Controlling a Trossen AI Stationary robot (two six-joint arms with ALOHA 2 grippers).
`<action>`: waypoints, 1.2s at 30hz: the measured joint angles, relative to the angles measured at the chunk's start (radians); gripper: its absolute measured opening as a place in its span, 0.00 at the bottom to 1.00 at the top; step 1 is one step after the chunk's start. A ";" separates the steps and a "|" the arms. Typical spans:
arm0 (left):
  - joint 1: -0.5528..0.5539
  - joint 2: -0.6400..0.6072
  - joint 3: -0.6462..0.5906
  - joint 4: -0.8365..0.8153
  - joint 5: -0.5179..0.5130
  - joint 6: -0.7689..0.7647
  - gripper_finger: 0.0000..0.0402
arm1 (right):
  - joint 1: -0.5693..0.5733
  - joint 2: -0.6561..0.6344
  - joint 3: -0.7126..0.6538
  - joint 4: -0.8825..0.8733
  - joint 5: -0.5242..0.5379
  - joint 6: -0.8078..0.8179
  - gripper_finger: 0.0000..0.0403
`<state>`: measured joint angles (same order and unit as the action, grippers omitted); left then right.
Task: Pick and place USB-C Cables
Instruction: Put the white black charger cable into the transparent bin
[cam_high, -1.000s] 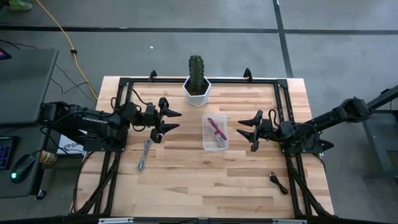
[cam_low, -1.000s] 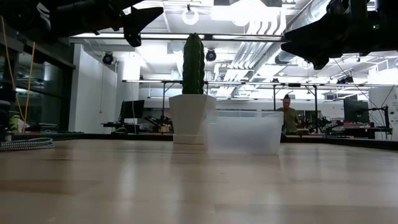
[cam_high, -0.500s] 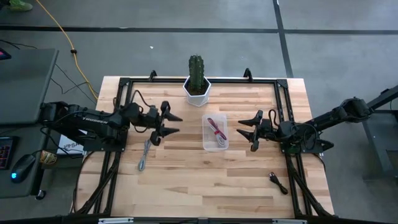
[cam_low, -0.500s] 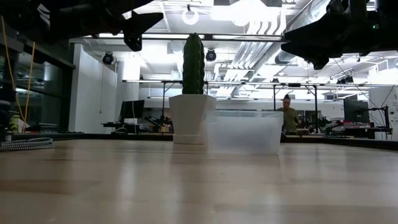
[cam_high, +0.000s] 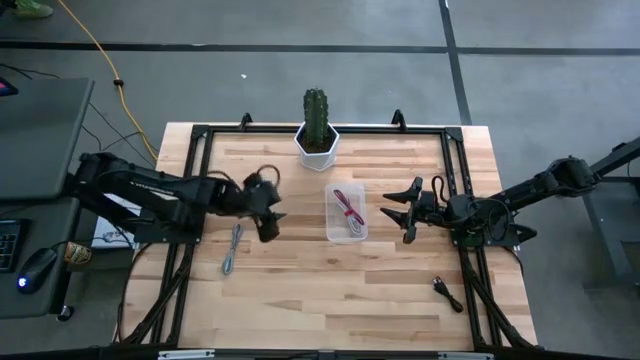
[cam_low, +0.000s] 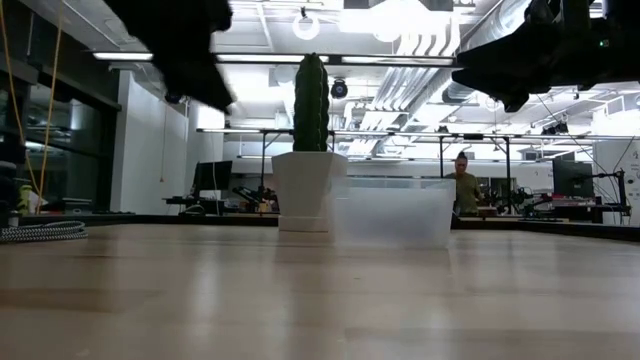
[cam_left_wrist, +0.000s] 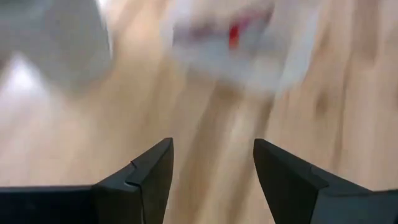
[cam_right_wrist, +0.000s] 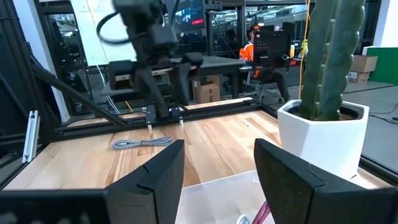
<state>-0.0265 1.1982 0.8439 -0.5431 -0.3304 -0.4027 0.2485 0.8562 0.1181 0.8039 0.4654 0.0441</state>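
My left gripper (cam_high: 269, 214) is open and tipped downward, hanging above the wood just right of the grey cable's (cam_high: 233, 248) far end; its wrist view shows the spread fingers (cam_left_wrist: 211, 168) over bare table. The grey cable lies flat and also shows in the right wrist view (cam_right_wrist: 142, 143). The red/pink cable (cam_high: 346, 208) lies coiled inside a clear container (cam_high: 333, 226). The black cable (cam_high: 447, 292) lies near the table's right near corner. My right gripper (cam_high: 401, 212) is open, level, right of the container.
A cactus in a white pot (cam_high: 318, 128) stands at the far edge, behind the container (cam_low: 390, 212). A black frame (cam_high: 199, 180) borders the table's left, far and right sides. A yellow cord (cam_high: 100, 55) runs over the floor. A person (cam_low: 464, 188) stands in the room beyond.
My left gripper has swung from level to pointing down, its fingertips moving toward the near edge and a little left, closer to the grey cable, and dropping lower in the low view. The right arm and all cables have stayed put.
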 joint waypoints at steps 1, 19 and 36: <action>-0.026 0.010 0.021 -0.093 0.004 -0.072 0.50 | 0.000 0.000 0.000 -0.001 -0.003 0.000 0.46; -0.361 0.034 -0.239 -0.370 0.189 -0.920 0.50 | 0.000 0.000 0.000 -0.015 -0.006 0.045 0.46; -0.306 0.031 -0.369 -0.189 0.245 -0.934 0.50 | 0.000 0.000 0.000 -0.022 -0.049 0.090 0.46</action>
<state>-0.3321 1.2293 0.4746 -0.7317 -0.0856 -1.3369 0.2485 0.8562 0.1181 0.7818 0.4160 0.1341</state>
